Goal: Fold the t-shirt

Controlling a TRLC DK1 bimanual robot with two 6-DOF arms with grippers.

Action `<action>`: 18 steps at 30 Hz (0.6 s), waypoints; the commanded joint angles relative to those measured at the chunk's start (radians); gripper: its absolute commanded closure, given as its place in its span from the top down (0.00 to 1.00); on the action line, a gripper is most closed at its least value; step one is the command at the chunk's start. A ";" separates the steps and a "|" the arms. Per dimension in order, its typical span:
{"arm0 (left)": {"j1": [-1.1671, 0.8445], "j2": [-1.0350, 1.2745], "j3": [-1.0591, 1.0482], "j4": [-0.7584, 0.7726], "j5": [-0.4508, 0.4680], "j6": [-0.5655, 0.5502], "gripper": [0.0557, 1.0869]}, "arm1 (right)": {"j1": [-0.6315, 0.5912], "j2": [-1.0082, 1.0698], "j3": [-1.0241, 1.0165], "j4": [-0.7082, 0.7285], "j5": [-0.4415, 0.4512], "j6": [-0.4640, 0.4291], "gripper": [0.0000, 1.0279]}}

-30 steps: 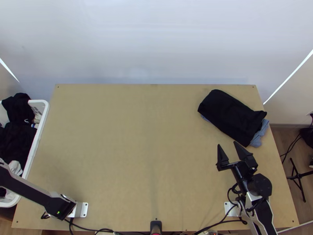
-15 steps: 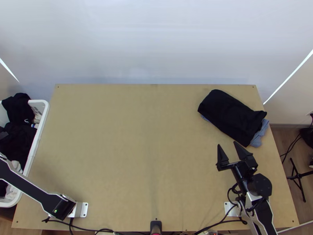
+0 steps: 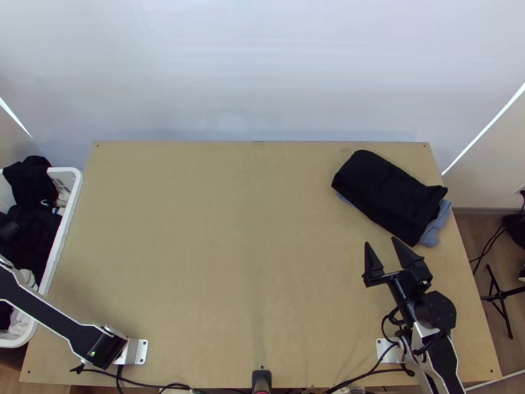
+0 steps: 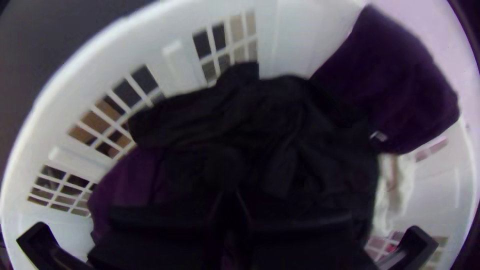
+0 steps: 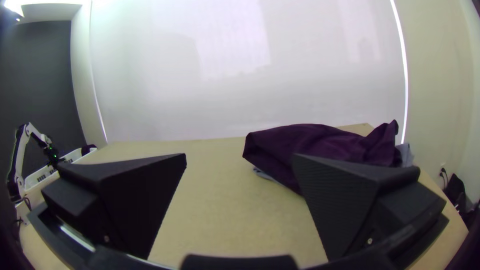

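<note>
Top view: one light wooden table (image 3: pixel 243 249), smooth, with open room from the white plastic basket (image 3: pixel 69 210) to the folded black cloth (image 3: pixel 384 190), over blue-grey cloth (image 3: pixel 436 226), at the right edge. My left pincer (image 3: pixel 8 228), over the basket; my right pincer (image 3: pixel 380 241), spread, near the fold.

Left wrist view: my fingers together, cloth between them or not, I cannot tell; bunched dark cloth (image 4: pixel 280 125), latticed walls around.

Right wrist view: my ribbed pads (image 5: pixel 335 205) well apart, the folded cloth beyond, one corner peaked. Which is the t-shirt, I cannot tell.

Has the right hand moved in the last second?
No. In the top view, the right hand is in the same spot, as far from the table's right edge as before.
</note>
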 commanded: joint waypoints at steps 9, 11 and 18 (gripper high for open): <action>-0.089 -0.739 -0.020 -0.247 0.350 -0.195 0.04 | 0.000 0.000 0.000 0.000 0.000 0.000 0.96; -0.141 -0.809 -0.034 -0.305 0.361 -0.190 0.04 | 0.000 0.000 0.000 0.000 0.002 0.000 0.96; -0.414 -1.133 -0.271 -0.369 0.358 -0.176 0.04 | 0.000 0.000 0.000 0.002 0.002 0.000 0.96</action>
